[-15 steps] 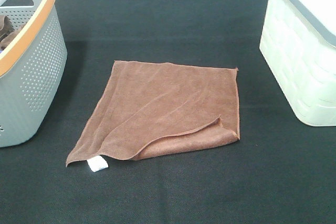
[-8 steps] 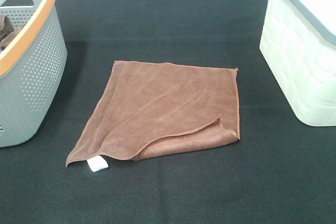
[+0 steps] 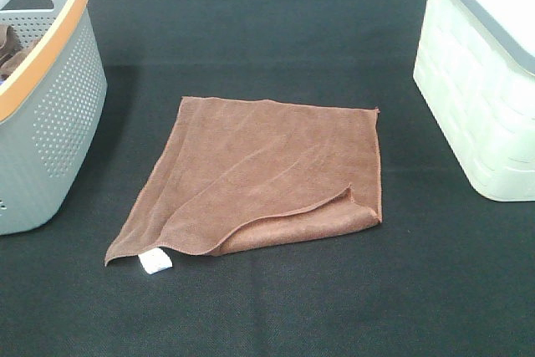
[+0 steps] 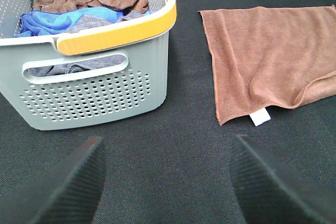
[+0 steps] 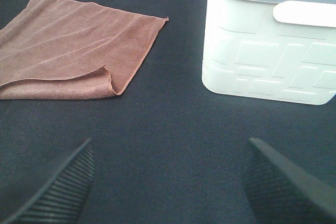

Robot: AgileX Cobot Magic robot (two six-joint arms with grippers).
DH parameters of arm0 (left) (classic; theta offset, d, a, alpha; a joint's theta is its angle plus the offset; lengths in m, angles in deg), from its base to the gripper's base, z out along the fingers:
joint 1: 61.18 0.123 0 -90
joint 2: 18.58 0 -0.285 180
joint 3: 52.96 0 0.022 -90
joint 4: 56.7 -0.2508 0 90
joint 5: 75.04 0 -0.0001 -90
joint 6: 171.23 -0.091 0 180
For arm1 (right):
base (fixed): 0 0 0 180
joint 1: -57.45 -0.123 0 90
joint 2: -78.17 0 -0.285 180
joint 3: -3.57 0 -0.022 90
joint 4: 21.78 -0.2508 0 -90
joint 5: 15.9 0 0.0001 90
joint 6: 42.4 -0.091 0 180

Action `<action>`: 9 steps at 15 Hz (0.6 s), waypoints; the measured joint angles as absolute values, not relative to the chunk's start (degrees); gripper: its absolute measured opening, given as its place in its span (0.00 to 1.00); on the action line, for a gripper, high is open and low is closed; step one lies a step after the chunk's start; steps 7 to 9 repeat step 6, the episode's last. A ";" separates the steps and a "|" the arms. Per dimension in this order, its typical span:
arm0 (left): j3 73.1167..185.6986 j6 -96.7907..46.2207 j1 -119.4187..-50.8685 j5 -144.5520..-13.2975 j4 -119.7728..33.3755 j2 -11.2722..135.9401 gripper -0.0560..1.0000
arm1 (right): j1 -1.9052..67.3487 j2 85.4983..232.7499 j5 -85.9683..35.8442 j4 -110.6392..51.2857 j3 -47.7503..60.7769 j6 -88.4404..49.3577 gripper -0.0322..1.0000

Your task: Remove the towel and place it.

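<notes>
The reddish-brown towel [image 3: 259, 175] lies flat on the black table in the middle of the exterior view, folded over along its near right edge, with a small white tag [image 3: 155, 262] at its near left corner. It also shows in the left wrist view [image 4: 273, 59] and the right wrist view [image 5: 73, 48]. My left gripper [image 4: 168, 182] is open and empty, well short of the towel, near the grey basket. My right gripper [image 5: 168, 182] is open and empty over bare table, apart from the towel. Neither gripper shows in the exterior view.
A grey perforated basket with an orange rim [image 3: 50, 106] stands at the left and holds brown and blue cloths [image 4: 79, 3]. A white bin with a grey rim [image 3: 485, 81] stands at the right; it also shows in the right wrist view [image 5: 268, 45].
</notes>
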State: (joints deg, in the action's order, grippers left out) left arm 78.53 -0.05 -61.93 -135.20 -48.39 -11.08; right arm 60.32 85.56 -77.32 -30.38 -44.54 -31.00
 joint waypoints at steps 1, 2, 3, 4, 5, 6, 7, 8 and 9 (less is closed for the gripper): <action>78.53 -0.05 -61.93 -135.20 -48.39 -11.08 0.67 | 60.32 85.56 -77.32 -30.38 -44.54 -31.00 0.75; 78.53 -0.05 -61.93 -135.20 -48.39 -11.08 0.67 | 60.32 85.56 -77.32 -30.38 -44.54 -31.00 0.75; 78.53 -0.05 -61.93 -135.20 -48.39 -11.08 0.67 | 60.32 85.56 -77.32 -30.38 -44.54 -31.00 0.75; 78.53 -0.05 -61.93 -135.20 -48.39 -11.08 0.67 | 60.32 85.56 -77.32 -30.38 -44.54 -31.00 0.75; 78.53 -0.05 -61.93 -135.20 -48.39 -11.08 0.67 | 60.32 85.56 -77.32 -30.38 -44.54 -31.00 0.75; 78.53 -0.05 -61.93 -135.20 -48.39 -11.08 0.67 | 60.32 85.56 -77.32 -30.38 -44.54 -31.00 0.75; 78.53 -0.05 -61.93 -135.20 -48.39 -11.08 0.67 | 60.32 85.56 -77.32 -30.38 -44.54 -31.00 0.75; 78.53 -0.05 -61.93 -135.20 -48.39 -11.08 0.67 | 60.32 85.56 -77.32 -30.38 -44.54 -31.00 0.75; 78.53 -0.05 -61.93 -135.20 -48.39 -11.08 0.67 | 60.32 85.56 -77.32 -30.38 -44.54 -31.00 0.75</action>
